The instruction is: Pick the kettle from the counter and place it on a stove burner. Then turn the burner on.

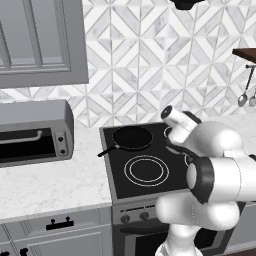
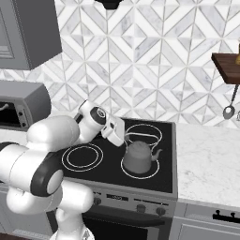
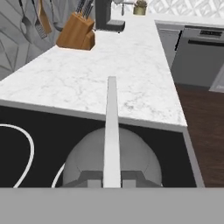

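A black frying pan sits on the cooktop's back left circle, handle pointing front-left. A grey toaster oven stands on the counter to its left. A wooden knife block (knife handles upward) stands by the patterned wall, near hanging ladles.

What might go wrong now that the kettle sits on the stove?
The gripper hangs right at the kettle and its thin handle; pulling away carelessly might snag the handle and drag the kettle off its burner. The knobs sit just under the cooktop's edge, so a wrong one may get turned.
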Motion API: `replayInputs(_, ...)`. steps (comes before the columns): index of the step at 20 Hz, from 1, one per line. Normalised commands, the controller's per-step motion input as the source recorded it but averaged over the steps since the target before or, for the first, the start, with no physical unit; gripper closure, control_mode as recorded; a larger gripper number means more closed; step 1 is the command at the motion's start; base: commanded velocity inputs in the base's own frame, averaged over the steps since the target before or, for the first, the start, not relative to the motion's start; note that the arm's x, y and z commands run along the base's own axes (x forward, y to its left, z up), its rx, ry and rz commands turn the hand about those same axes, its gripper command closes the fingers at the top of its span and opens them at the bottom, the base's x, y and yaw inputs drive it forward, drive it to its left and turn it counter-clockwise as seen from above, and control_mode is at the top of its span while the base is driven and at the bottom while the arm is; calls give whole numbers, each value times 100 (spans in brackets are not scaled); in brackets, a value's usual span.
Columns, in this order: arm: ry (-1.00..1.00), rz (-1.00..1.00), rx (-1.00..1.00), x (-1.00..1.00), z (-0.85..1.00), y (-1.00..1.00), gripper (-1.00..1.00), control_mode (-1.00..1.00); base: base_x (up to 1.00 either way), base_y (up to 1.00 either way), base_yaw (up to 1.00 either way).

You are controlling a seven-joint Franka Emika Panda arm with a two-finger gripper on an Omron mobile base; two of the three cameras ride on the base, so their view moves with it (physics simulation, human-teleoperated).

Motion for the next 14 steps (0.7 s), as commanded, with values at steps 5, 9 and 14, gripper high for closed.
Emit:
replayInputs(5,-11,0,0,9,-16,-22,100,-100,0,0,0)
replayInputs(9,-4,0,0,4,-11,-5,100,-100,0,0,0)
replayInputs(14,-1,0,0,2,-4,0,100,-100,0,0,0)
